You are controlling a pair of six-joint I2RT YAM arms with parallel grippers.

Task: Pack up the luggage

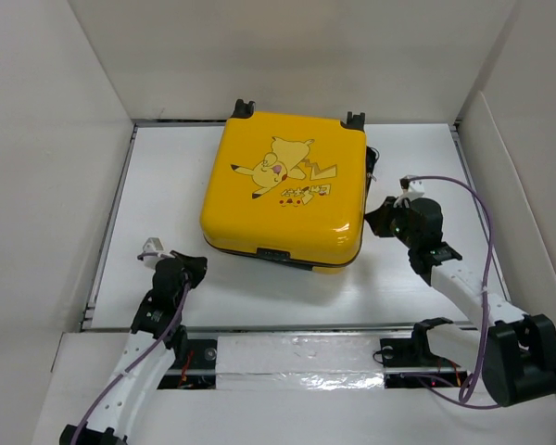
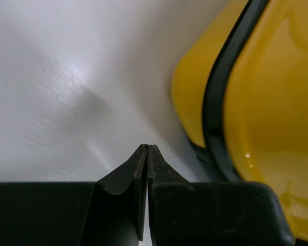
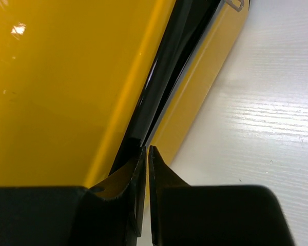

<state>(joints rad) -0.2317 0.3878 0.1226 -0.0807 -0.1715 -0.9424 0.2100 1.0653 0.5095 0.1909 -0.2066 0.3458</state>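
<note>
The luggage [image 1: 283,185], a yellow hard-shell suitcase with a Pikachu print, lies flat and closed in the middle of the white table. Its black wheels point to the back and a black handle sits on its near edge. My left gripper [image 1: 196,267] is shut and empty, just off the case's near left corner. In the left wrist view the gripper [image 2: 147,147] hangs over bare table, with the case's yellow shell [image 2: 277,118] and black zipper seam to the right. My right gripper [image 1: 374,221] is shut and empty at the case's right side. In the right wrist view its tips [image 3: 147,148] are at the black seam [image 3: 159,82].
White walls enclose the table on the left, back and right. A black strap or cord [image 1: 371,167] lies by the case's right back corner. A taped silver strip [image 1: 296,357] runs along the near edge between the arm bases.
</note>
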